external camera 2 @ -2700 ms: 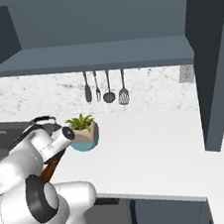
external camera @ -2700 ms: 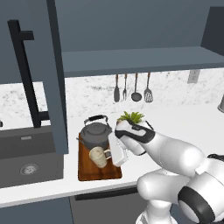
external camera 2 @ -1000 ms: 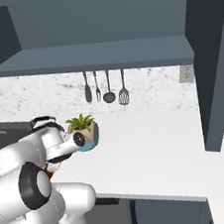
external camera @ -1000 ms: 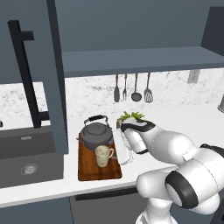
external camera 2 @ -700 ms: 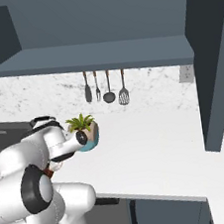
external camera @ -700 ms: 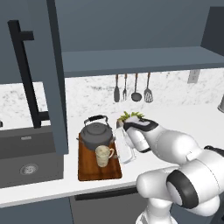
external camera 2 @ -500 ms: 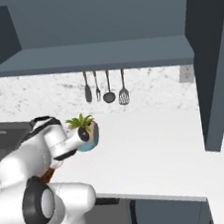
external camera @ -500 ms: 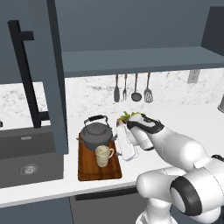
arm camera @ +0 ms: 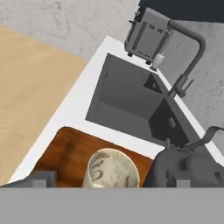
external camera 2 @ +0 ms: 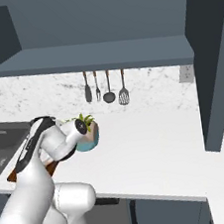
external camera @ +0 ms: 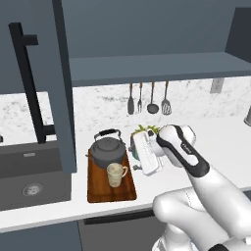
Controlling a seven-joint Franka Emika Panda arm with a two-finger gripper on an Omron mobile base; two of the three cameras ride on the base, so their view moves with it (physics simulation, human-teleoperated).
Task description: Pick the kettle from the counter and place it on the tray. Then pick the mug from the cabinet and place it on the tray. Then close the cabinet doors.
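The cream mug [external camera: 115, 174] stands upright on the reddish-brown tray [external camera: 99, 191], just in front of the dark grey kettle [external camera: 105, 150], which is on the tray too. My gripper [external camera: 137, 158] hovers to the mug's right and a little above it, open and holding nothing. In the hand view the mug [arm camera: 112, 170] lies low between my wide-spread fingertips [arm camera: 42, 179], the kettle [arm camera: 192, 164] is at the right and the tray [arm camera: 72, 148] beneath. The left cabinet door [external camera: 34, 88] and right cabinet door [external camera 2: 212, 61] stand open around the shelf [external camera: 157, 66].
A potted plant [external camera 2: 87, 133] sits on the counter [external camera 2: 149, 154] right behind my hand. The dark sink [external camera: 29, 174] lies left of the tray, with a faucet [arm camera: 191, 57] and toaster [arm camera: 146, 31] beyond. Utensils [external camera: 147, 100] hang on the back wall.
The mug, held over the tray in the oldest frame, now stands on it, let go. My hand has since drawn back to the right and risen slightly, jaws spread.
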